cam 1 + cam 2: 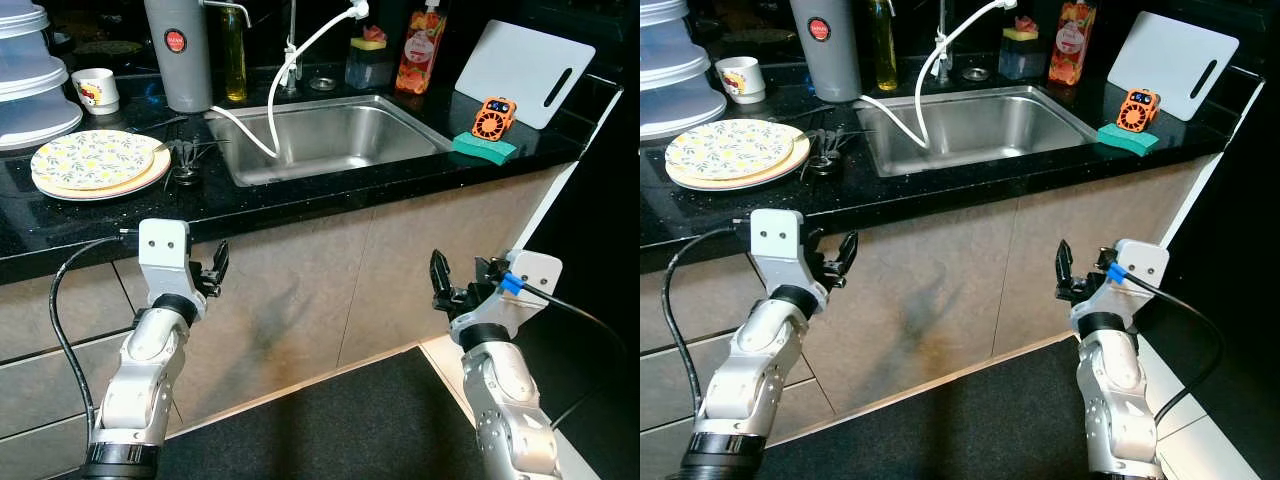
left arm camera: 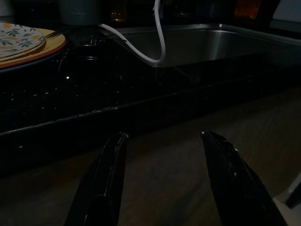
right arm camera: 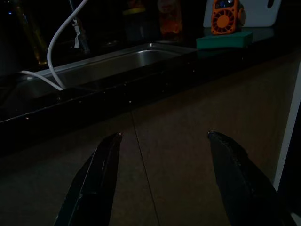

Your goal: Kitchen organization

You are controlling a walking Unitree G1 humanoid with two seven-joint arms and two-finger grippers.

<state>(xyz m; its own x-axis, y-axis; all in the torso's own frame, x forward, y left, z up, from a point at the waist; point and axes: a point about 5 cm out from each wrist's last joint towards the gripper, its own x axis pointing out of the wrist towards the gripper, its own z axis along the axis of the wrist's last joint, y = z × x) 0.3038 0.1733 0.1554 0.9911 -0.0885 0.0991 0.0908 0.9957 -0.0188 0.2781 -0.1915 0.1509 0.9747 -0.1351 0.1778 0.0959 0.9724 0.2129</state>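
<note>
Black countertop (image 1: 300,205), cropped containers (image 1: 30,80)

My head views were bright and sharp, with glare on the steel sink (image 1: 340,135); both wrist views were very dim, their near fingers (image 2: 106,183) soft.

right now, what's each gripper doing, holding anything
left gripper: open, holding nothing, below the counter edge.
right gripper: open, holding nothing, facing the cabinet front.

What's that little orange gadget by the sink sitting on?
The orange gadget stands on a green sponge on the black counter, with a white cutting board leaning behind it. Whatever lies beneath the sponge is covered.
</note>
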